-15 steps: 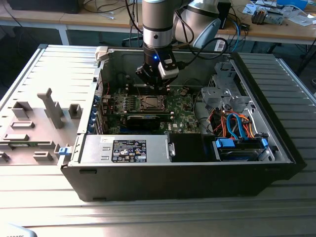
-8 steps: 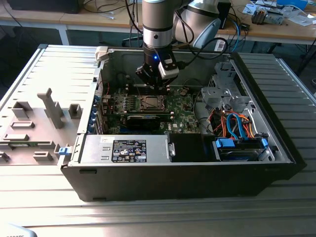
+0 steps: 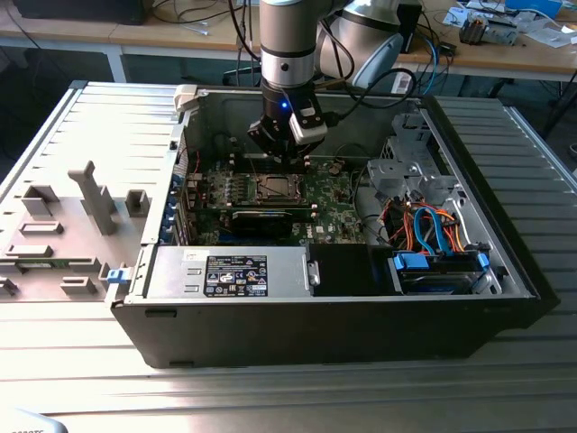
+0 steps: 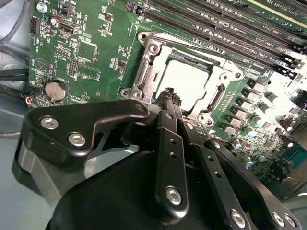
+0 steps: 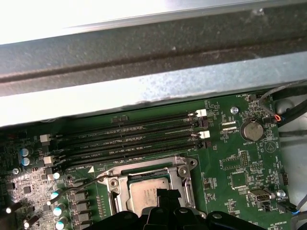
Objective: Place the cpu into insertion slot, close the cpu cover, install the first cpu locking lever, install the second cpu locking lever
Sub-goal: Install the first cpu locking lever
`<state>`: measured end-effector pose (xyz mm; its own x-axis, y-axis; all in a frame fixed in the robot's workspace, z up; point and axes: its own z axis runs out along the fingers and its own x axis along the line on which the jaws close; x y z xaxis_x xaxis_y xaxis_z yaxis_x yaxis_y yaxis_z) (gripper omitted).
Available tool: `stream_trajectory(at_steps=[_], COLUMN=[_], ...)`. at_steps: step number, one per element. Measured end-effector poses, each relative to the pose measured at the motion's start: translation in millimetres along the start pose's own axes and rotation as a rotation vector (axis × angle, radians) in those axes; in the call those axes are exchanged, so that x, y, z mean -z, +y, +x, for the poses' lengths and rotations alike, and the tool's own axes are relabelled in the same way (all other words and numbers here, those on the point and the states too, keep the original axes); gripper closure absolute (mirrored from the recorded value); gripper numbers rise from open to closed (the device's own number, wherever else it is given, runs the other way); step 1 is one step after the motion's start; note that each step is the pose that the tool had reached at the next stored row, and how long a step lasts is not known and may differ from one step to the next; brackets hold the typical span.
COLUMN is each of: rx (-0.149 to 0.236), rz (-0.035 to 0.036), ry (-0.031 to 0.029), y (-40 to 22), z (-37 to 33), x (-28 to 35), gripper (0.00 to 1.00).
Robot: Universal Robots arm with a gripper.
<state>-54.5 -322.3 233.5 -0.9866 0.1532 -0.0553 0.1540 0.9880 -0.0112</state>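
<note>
The second wrist view shows our fingers pressed together into one thin black tip, with nothing between them. The tip hangs just above the near edge of the cpu cover. We think the fingers are shut this way so they can work as one small poking tool, because the parts around the socket are thin and close together.

The cpu already lies flat in the insertion slot. Its top is smooth, pale grey metal, and it is square. The cpu cover is down over it. The cover is a thin, shiny silver frame with a big square window, so the chip's top shows through. Round screw heads sit at its corners.

In the first wrist view the cpu peeks through the same silver frame, and a thin bent wire lever sticks out from one corner of it. We cannot tell if that lever is hooked down.

Beside the socket run long, dark, narrow memory slots. The green board is flat and bumpy with tiny parts, and a round silver coin battery sits on it.

In the exterior view the gripper reaches down into the open black computer case, which lies on its side on a ridged grey surface so the board faces up.
</note>
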Motion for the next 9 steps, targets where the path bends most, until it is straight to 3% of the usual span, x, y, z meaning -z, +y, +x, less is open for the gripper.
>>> stream_trajectory(at_steps=[9], rx=[0.034], rz=[-0.0019], ry=[-0.0003], y=[0.0], z=[0.0], x=[0.0], gripper=[0.89])
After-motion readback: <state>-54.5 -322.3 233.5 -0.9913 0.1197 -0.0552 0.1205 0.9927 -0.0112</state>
